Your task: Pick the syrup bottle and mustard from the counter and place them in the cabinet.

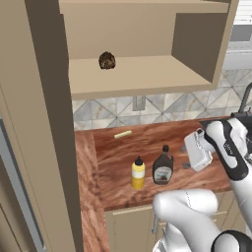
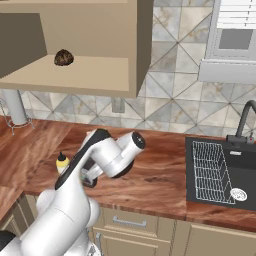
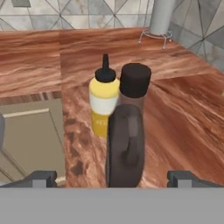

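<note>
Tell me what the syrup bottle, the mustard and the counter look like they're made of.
Syrup bottle: probably dark glass or plastic, smooth brown body, black cap, pale label. Mustard: likely soft plastic, matte yellow, with a black pointed nozzle. Counter: looks like reddish-brown wood with visible grain, though it could be laminate.

A rendered home kitchen. Reddish-brown wood-grain bench (image 1: 118,162) with a thick front edge, running into a corner. Behind it, a backsplash of grey and beige triangle-patterned tiles (image 2: 175,95). Above, a large light tan wooden wall cabinet (image 1: 142,78) with an open shelf, a small dark brown lump (image 1: 107,60) resting on it. Black sink (image 2: 222,172) set into the bench, holding a white wire rack (image 2: 210,172), with a dark curved tap (image 2: 245,120) behind. Beige drawer fronts (image 2: 130,225) with a metal handle below. A small yellow squeeze bottle (image 1: 138,173) and a dark brown pear-shaped bottle (image 1: 163,166) standing side by side on the bench.
</note>
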You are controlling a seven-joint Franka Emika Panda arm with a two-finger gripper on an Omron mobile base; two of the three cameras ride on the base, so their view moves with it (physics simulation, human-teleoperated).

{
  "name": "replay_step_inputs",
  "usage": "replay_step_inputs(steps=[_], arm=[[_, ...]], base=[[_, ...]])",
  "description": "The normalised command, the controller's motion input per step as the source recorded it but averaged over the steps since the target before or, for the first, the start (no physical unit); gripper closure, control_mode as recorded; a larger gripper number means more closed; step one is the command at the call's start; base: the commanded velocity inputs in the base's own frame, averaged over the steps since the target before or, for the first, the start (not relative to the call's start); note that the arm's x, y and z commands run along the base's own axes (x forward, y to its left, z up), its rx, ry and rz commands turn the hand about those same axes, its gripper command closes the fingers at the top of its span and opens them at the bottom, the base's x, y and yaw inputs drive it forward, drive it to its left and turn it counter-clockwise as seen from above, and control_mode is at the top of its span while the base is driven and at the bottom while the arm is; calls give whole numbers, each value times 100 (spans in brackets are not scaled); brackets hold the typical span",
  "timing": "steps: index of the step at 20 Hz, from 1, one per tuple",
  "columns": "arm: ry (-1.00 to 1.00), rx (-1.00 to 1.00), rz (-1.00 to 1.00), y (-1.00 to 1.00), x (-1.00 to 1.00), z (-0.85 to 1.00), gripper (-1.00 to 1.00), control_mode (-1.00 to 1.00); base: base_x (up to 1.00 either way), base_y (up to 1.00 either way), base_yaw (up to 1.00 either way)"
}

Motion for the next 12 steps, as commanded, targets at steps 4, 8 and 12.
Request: replay_step_inputs(steps=[4, 8, 12], arm=[[0, 0, 6, 6, 12, -7, -100, -100], [0, 0, 0, 5, 4, -9, -100, -100], [0, 0, 0, 15, 0, -14, -100, -100]], base=[[0, 0, 0], [0, 0, 0], [0, 0, 0]])
